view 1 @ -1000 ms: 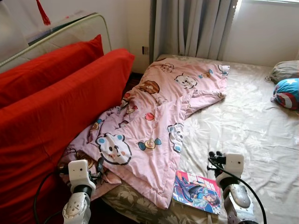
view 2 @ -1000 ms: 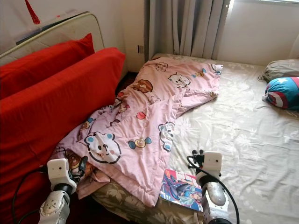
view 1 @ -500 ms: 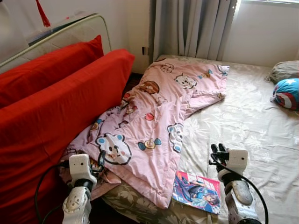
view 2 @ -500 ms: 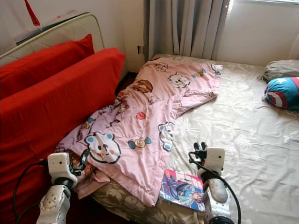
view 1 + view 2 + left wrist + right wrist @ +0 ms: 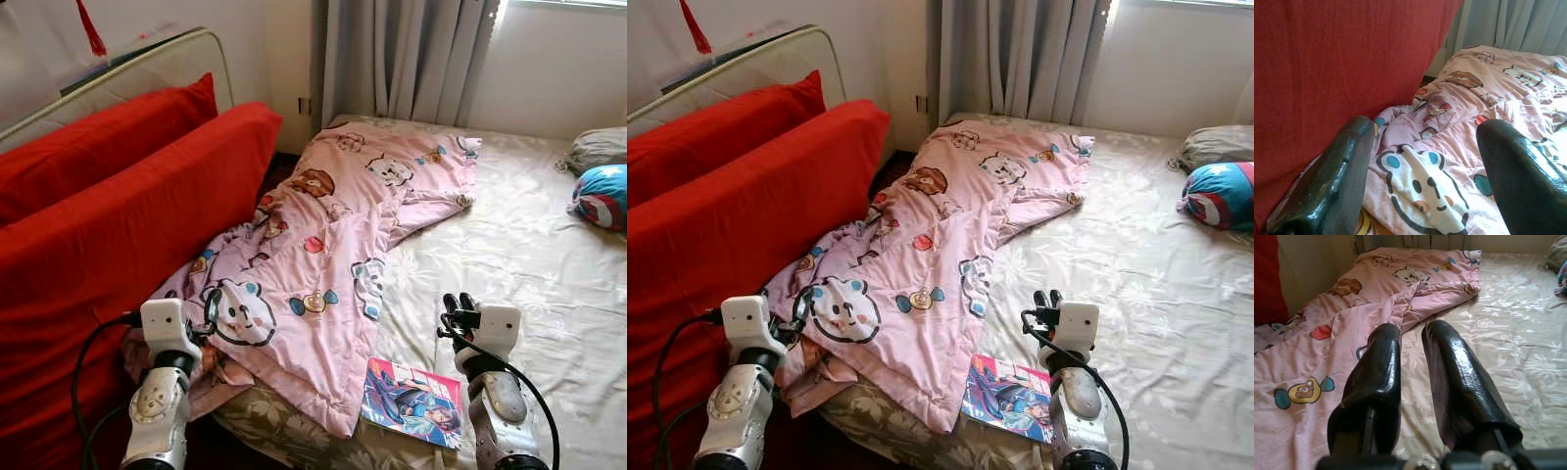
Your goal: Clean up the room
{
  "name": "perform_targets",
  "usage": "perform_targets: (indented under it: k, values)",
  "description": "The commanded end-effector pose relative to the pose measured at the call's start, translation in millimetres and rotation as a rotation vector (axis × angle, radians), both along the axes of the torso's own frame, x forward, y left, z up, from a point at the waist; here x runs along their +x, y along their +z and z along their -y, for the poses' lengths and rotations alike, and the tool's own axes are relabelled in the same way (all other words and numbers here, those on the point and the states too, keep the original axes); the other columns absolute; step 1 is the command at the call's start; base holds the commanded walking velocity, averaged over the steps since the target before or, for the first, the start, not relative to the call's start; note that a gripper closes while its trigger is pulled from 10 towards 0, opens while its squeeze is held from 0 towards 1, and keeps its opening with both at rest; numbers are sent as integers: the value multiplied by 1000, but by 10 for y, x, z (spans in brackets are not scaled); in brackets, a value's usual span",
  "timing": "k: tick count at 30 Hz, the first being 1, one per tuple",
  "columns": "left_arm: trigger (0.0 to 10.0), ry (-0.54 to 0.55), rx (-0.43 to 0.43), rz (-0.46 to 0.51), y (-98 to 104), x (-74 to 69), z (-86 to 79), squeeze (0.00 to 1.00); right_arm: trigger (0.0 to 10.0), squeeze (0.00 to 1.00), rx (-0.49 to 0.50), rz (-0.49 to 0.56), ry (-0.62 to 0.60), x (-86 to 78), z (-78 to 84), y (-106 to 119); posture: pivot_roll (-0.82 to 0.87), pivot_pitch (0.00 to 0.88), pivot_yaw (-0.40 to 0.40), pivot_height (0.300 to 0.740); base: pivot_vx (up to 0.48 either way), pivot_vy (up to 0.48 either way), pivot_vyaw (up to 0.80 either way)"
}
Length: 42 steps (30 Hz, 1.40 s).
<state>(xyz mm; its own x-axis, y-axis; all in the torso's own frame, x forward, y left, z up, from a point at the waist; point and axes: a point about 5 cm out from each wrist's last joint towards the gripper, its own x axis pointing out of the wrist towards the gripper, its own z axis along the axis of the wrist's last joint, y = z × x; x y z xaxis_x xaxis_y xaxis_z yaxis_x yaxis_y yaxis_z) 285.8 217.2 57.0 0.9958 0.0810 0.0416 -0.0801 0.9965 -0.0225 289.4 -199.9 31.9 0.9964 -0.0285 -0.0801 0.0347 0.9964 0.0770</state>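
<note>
A pink cartoon-print quilt (image 5: 323, 255) lies crumpled across the left side of the bed, its lower corner hanging over the front edge. A colourful comic book (image 5: 413, 401) rests on the bed's front edge, right of the quilt. My left gripper (image 5: 1425, 128) is open, low over the quilt's near-left corner by a bear face print (image 5: 1422, 186), with nothing between its fingers. My right gripper (image 5: 457, 302) hovers over the bare sheet just beyond the book. Its fingers (image 5: 1386, 362) are close together and hold nothing.
Two big red cushions (image 5: 108, 225) lean against the wall on the left, close beside my left arm. A grey floral sheet (image 5: 509, 255) covers the bed. A blue star-shield pillow (image 5: 600, 194) and a grey pillow (image 5: 596, 147) lie far right. Curtains (image 5: 407, 59) hang behind.
My left gripper has risen and moved forward onto the quilt's corner. My right gripper has edged forward over the sheet, away from the book.
</note>
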Motion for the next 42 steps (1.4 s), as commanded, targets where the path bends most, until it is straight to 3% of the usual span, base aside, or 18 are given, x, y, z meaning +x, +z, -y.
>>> perform_targets:
  k: [1,19,27,36,42]
  values:
    - [10000,6,2,7,35,-1,-47,0,10000,0,-3,6,9,-2,-14,14,-82,0,6,710,0,0,0]
    - [10000,10,6,-1,56,12,-32,0,10000,0,0,32,35,74,-74,106,-78,0,-4,705,0,0,0]
    - [10000,1,14,1,107,65,-38,0,10000,0,25,51,30,140,-151,156,-57,0,13,675,0,0,0]
    - [10000,5,7,-12,46,-38,-6,0,10000,0,31,40,12,58,-120,98,-59,0,8,675,0,0,0]
    - [10000,2,4,-13,59,-18,9,0,10000,0,11,55,37,113,-134,164,-62,0,-4,675,0,0,0]
